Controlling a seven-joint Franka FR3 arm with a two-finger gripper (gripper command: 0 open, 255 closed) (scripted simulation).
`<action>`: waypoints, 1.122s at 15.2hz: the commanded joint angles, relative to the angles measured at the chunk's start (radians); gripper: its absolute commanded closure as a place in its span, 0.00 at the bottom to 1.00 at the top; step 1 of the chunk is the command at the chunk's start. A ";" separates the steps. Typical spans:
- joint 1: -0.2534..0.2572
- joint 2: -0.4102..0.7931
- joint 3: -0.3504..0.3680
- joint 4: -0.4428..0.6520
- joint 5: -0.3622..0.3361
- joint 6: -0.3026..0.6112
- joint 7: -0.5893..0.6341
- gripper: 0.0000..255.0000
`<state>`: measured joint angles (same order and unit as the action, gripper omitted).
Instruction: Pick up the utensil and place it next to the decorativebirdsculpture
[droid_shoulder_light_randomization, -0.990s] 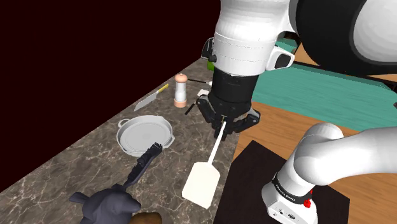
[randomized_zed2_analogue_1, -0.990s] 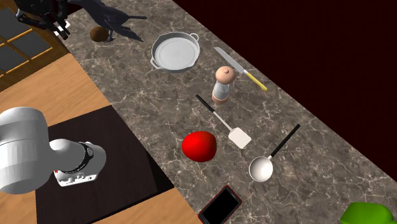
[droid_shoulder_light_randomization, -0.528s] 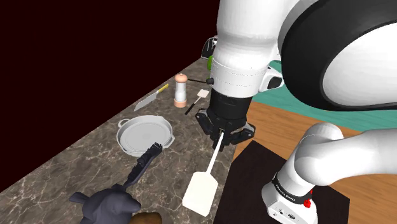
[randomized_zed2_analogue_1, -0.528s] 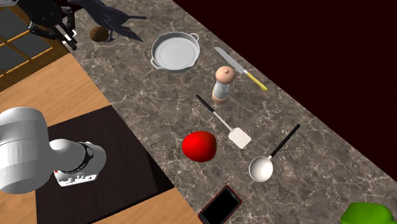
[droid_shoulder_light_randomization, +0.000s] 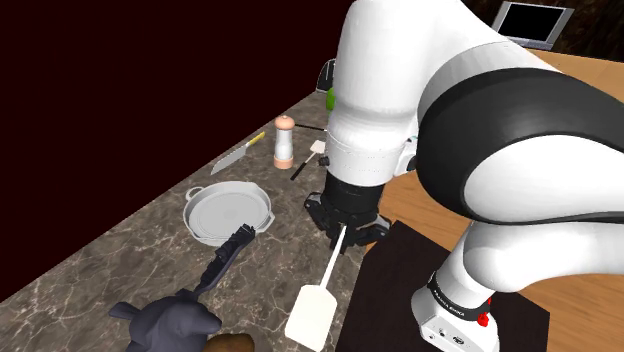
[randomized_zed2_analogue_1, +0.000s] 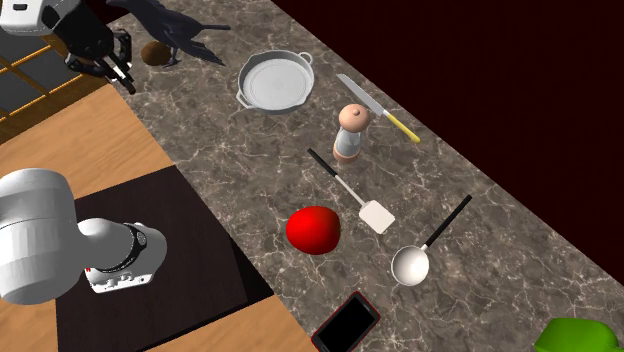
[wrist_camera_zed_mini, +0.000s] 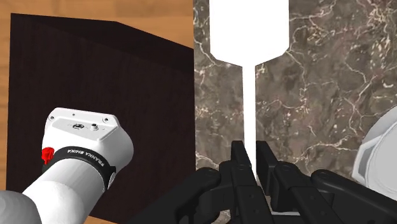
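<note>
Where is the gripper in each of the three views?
Shoulder view: the gripper is at the picture's centre, shut on the white spatula, which hangs below it.
Second exterior view: the gripper is in the top left corner, beside the dark bird sculpture.
Wrist view: the gripper clasps the spatula's thin handle.
Shared landmark: the black stand, close beside the gripper in every view.

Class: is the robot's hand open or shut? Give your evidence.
Shut: the hand clasps the white spatula by its thin handle.
</note>
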<state>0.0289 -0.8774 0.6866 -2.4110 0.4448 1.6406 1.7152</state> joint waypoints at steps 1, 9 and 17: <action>0.004 -0.003 0.012 -0.027 0.010 0.025 -0.001 1.00; 0.015 0.000 0.063 -0.121 0.053 0.125 -0.005 1.00; 0.021 0.021 0.125 -0.204 0.099 0.233 -0.008 1.00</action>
<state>0.0464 -0.8564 0.8037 -2.6014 0.5361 1.8588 1.7071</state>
